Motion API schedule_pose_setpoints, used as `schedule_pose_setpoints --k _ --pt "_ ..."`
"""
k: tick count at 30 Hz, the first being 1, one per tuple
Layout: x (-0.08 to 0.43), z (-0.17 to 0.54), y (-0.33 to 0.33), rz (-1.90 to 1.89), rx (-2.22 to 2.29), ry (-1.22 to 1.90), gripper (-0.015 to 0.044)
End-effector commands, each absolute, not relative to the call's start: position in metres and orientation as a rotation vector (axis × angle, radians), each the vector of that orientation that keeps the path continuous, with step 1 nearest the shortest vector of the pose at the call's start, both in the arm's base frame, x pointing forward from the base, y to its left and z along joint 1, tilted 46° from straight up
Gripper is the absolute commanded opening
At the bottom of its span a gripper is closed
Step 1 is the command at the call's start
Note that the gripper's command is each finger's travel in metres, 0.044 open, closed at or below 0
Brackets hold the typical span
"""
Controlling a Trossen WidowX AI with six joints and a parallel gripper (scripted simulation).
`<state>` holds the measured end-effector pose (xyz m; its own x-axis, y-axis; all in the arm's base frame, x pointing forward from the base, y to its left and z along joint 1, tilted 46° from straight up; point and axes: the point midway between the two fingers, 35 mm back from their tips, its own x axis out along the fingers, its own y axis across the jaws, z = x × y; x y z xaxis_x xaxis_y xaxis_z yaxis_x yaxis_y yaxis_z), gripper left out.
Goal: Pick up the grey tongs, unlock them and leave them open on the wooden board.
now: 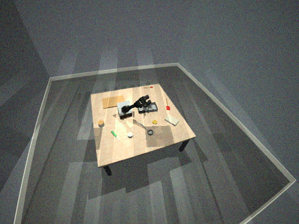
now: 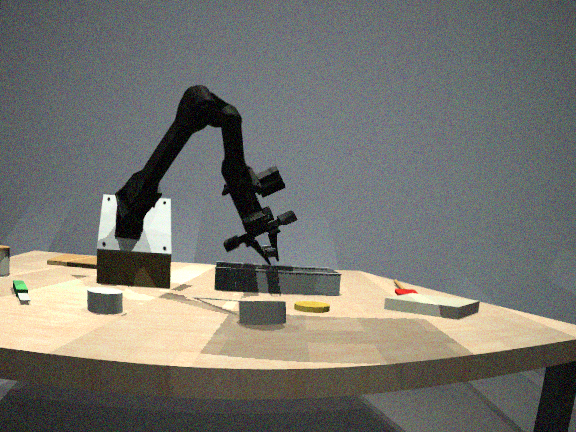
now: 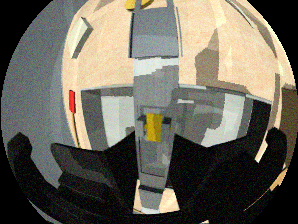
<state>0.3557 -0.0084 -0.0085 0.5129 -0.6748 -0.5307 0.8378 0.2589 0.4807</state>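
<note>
The grey tongs run lengthwise through the wrist view, across the roasting tin, with a yellow piece on their middle. My gripper is shut on the tongs, one black finger on each side. In the exterior view it holds them at or just above the tin's rim. Their two arms look close together; whether the lock is engaged cannot be seen. The wooden board lies flat beyond the arm's base, away from the tin.
A round strainer, a yellow disc and a pale block stand around the tin's near side. A white-topped cylinder, a green-handled tool and an orange-topped can are farther off.
</note>
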Motion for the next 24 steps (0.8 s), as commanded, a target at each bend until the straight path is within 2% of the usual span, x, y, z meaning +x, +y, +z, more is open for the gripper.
schedule_pose_setpoints --k 1,24 --pt "0.3584 0.0213 0.0137 -1.017 0.826 0.209 -0.0150" --pt "0.3652 0.0127 0.0162 -1.121 0.828 0.287 -0.0150"
